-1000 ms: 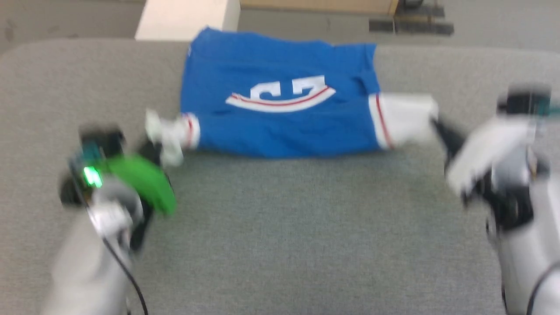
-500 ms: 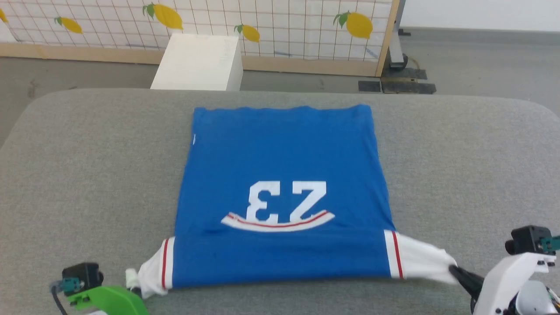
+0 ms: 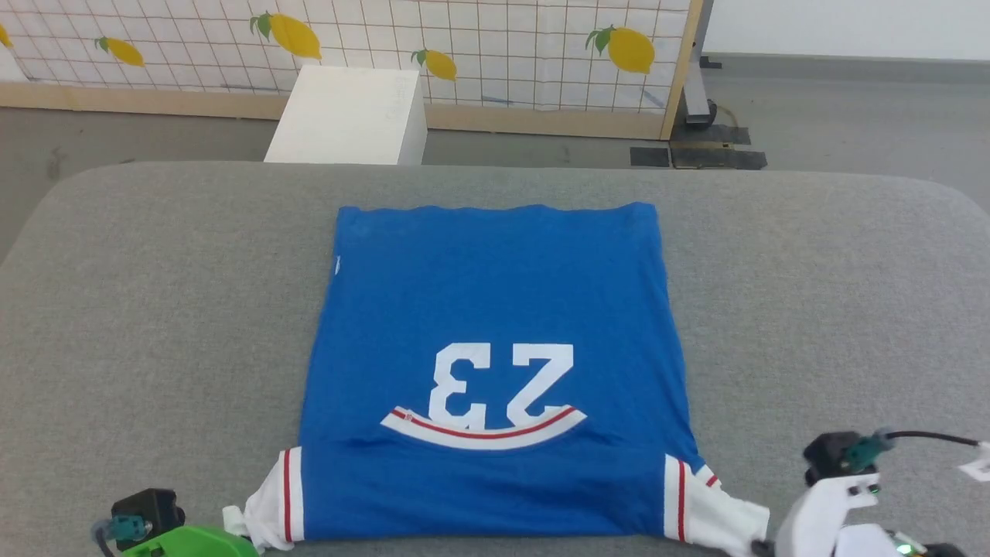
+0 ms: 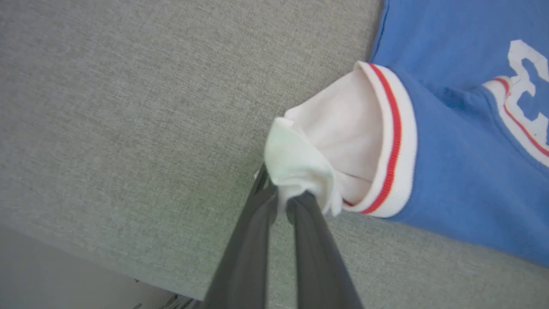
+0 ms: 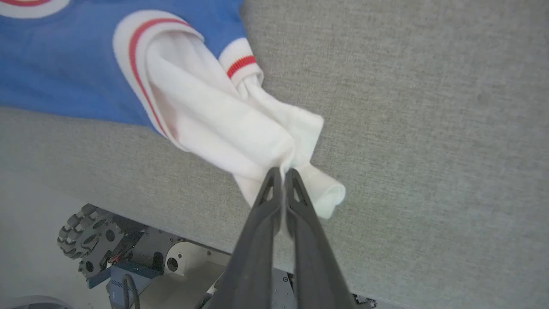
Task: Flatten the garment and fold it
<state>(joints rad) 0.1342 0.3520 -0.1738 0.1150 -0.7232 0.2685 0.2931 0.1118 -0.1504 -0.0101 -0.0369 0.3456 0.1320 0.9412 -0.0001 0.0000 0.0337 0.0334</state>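
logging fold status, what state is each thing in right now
shirt: spread flat on the grey table, number side up, not yet folded
left gripper: shut on the shirt's white sleeve, cloth bunched at the tips
right gripper: shut on the other white sleeve, also bunched

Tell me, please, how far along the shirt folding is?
Done: the garment's blue body lies flat and smooth on the grey table. In hand: the left pincer is shut on one bunched white sleeve, the right pincer on the other. Left: both sleeves need spreading, and no fold has been made yet.
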